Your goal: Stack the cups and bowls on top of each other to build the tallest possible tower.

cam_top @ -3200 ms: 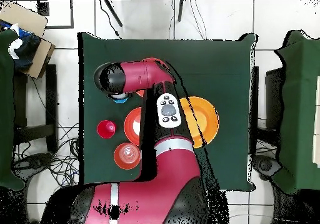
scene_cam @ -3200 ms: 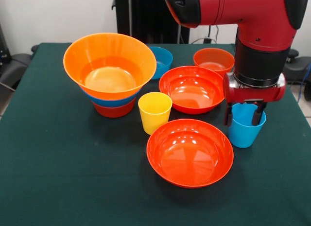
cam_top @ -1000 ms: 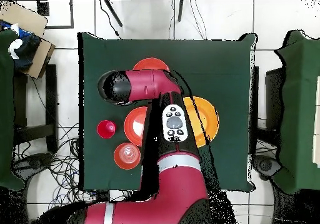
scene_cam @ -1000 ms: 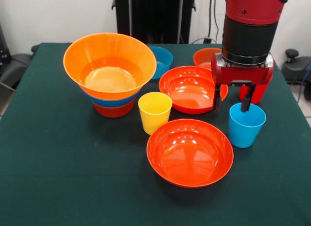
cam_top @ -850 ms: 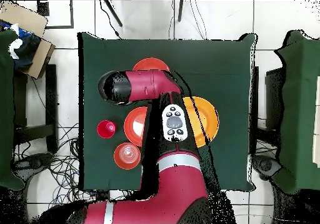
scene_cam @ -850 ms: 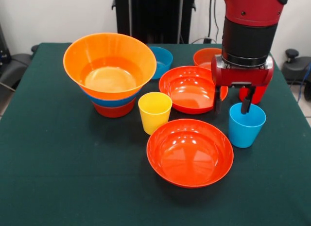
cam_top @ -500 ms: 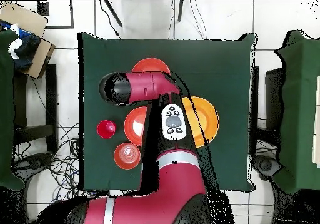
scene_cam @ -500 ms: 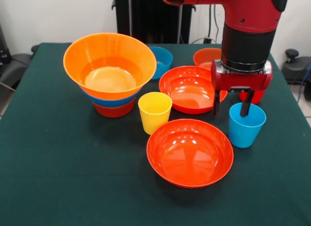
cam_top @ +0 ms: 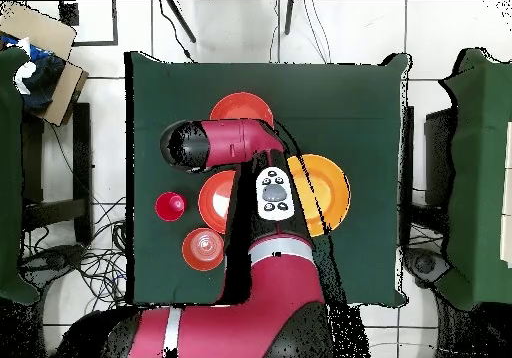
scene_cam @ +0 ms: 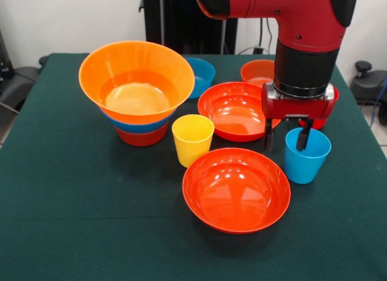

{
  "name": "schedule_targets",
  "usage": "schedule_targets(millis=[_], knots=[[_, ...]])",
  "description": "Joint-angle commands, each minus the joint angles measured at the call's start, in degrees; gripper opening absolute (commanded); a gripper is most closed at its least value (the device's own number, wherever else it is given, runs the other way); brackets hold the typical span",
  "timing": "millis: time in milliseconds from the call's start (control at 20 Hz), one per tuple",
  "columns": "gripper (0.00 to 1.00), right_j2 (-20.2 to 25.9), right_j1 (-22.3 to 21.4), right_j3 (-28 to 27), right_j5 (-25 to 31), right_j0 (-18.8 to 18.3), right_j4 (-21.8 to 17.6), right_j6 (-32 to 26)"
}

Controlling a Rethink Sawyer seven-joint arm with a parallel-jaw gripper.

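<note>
The light blue cup (scene_cam: 306,155) stands upright on the green table (scene_cam: 72,202), and we see the gripper (scene_cam: 285,135) straddling its rim — one dark finger (scene_cam: 305,135) dips inside the cup's mouth while the other hangs outside its wall, over the gap between the cup and the nearer wide red-orange bowl (scene_cam: 236,188). The jaws stand apart, with the cup's wall between them but not pinched, so far as we can tell. Above the fingers, the red wrist block and the black forearm rise straight up, then the red arm (scene_cam: 278,9) bends sideways along the top of the front view; from overhead, the arm (cam_top: 245,174) covers the cup and the gripper entirely. Just behind the gripper lies the second wide red-orange bowl (scene_cam: 237,111), and a red cup (scene_cam: 319,120) peeks out from behind the wrist. A small red-orange bowl (scene_cam: 259,71) sits further back, with a small blue bowl (scene_cam: 202,75) beside it. The yellow cup (scene_cam: 193,139) stands upright between the two wide bowls and the tower (scene_cam: 136,90) — a huge orange bowl nested in a blue one, which sits in a red-orange one, well apart from the gripper.
</note>
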Motion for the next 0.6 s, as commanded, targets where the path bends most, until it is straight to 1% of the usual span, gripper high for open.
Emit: schedule_targets(millis=[50,200,350,500,550,600], knots=[[1.00,0.55,4.07,2.28,-4.24,1.52,0.76,10.00],[1.00,0.42,4.60,1.84,-4.37,1.70,0.89,9.53],[1.00,0.25,4.90,0.68,-3.10,1.84,0.94,8.48],[1.00,-0.96,4.91,-0.07,-2.74,2.79,0.26,8.25],[0.00,-1.33,4.93,-0.17,-2.79,3.06,0.32,8.21],[0.00,-1.35,4.98,-0.33,-2.75,3.09,0.20,7.97]])
